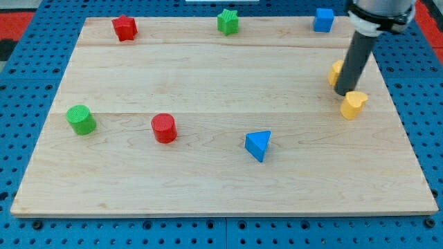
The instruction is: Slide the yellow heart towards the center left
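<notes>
Rig carried no pincer, so no spread or pinch to record; my tip (343, 93) rested on the table (208, 76). Yellow heart (353, 104) lay touching it, toward view's lower right; tip on wrong side for leftward push

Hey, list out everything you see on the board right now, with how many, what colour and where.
Red star-like block: one, red, top left.
Green star-like block: one, green, top centre.
Blue cube: one, blue, top right.
Yellow block: one, yellow, right side, partly hidden behind the rod.
Yellow heart: one, yellow, right side, just below the rod.
Green cylinder: one, green, centre left.
Red cylinder: one, red, left of centre.
Blue triangle: one, blue, lower centre.
Wooden board: one, light wood.
My tip: one, dark, at the heart's upper left edge.
</notes>
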Motion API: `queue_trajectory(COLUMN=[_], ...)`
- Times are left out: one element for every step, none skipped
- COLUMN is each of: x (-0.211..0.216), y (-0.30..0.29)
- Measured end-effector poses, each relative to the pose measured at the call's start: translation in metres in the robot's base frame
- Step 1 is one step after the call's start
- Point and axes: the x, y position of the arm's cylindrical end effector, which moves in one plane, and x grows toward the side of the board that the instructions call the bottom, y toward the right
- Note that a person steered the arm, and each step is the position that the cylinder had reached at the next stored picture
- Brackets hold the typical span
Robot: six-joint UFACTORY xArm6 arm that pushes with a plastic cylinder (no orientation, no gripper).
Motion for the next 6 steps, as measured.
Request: queue_trajectory(x=[0.011,0.034,0.039,0.041,0.041,0.041], y=[0.041,0.033,-0.002,-0.055,-0.097,-0.124])
